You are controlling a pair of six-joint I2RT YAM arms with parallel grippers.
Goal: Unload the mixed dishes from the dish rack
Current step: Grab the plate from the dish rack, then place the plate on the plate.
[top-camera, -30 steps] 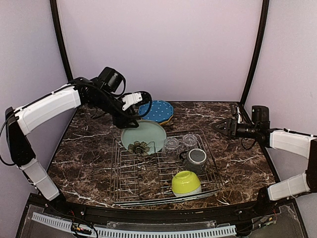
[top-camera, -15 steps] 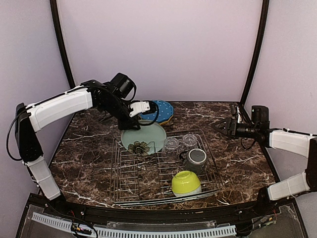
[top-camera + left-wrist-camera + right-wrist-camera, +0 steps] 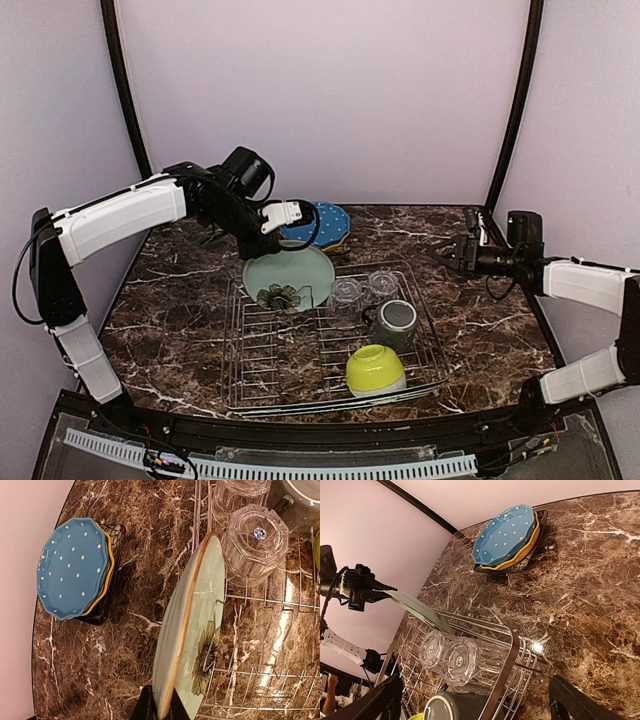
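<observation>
Over the last second your left arm has swung toward the far left corner of the dish rack point(image 3: 250, 362), and your left gripper point(image 3: 159, 709) has closed on the rim of the pale teal plate point(image 3: 192, 625), which stands on edge there beside two clear glasses point(image 3: 362, 288). Your right gripper point(image 3: 447, 253) hangs wide open over the right side of the worktop point(image 3: 500, 330), holding nothing. The dotted blue plate point(image 3: 318, 222) lies at the worktop's far edge; the dark grey mug point(image 3: 396, 320) and lime-green bowl point(image 3: 376, 368) sit in the rack's right half.
</observation>
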